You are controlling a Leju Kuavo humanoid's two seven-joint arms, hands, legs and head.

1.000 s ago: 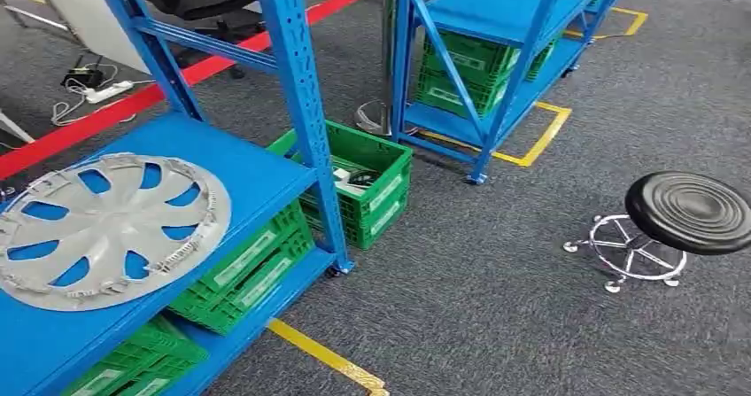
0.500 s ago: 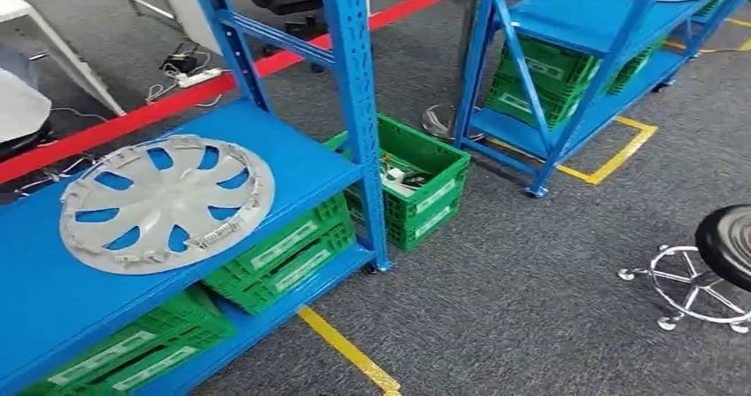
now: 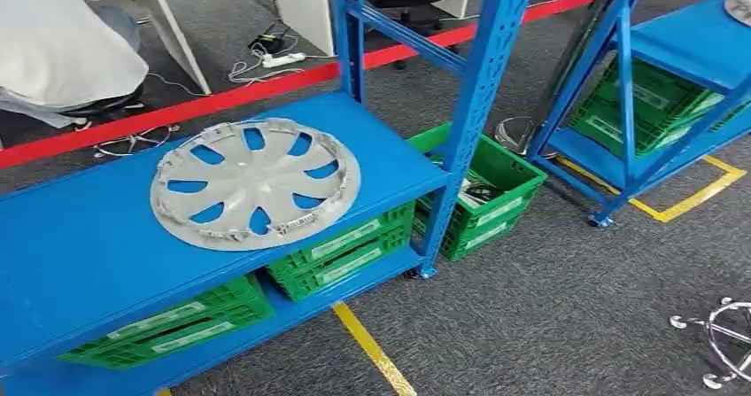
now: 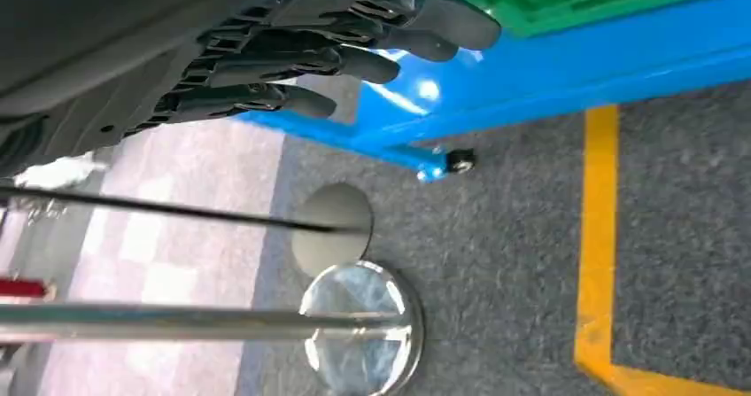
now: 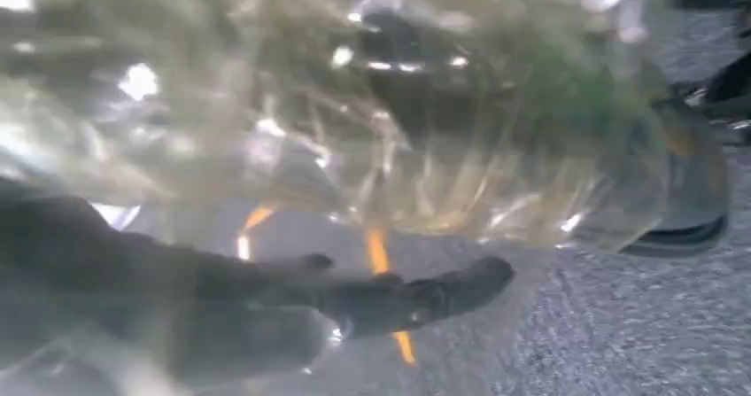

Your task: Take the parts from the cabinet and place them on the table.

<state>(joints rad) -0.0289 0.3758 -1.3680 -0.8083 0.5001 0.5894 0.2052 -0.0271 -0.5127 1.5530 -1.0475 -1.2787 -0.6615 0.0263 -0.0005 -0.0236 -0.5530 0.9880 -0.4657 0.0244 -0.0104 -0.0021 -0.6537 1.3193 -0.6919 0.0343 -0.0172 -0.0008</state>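
Grey carpet (image 3: 549,298) runs under most of what we see, crossed by a red strip (image 3: 266,90) behind the rack and yellow floor tape (image 3: 372,352) in front of it. Our head view looks down on a blue cabinet (image 3: 80,245) of open shelves. On its upper shelf lies a silver wheel cover (image 3: 255,183), flat, toward the shelf's right end and about midway between its back edge and its front. Green crates (image 3: 345,250) sit on the shelf below, and another green crate (image 3: 487,192) stands on the carpet just past the cabinet's right front post. A second blue rack (image 3: 673,50) with more green crates stands well apart, off to the right. A person in a pale top (image 3: 62,42) sits behind the cabinet's left end. Part of a chrome stool base (image 3: 722,338) shows at the right edge.

Our left hand (image 4: 328,50) hangs beside the cabinet's bottom rail, its dark fingers (image 4: 390,59) stretched nearly straight and slightly apart, holding nothing. Below it are a chrome stanchion base (image 4: 359,325) and the yellow tape.

Our right hand (image 5: 266,307) appears blurred; a clear crinkled plastic bag (image 5: 398,121) lies across it, with one finger (image 5: 443,294) extended beneath. The bag seems to rest against the hand, but whether the fingers close on it we cannot tell.
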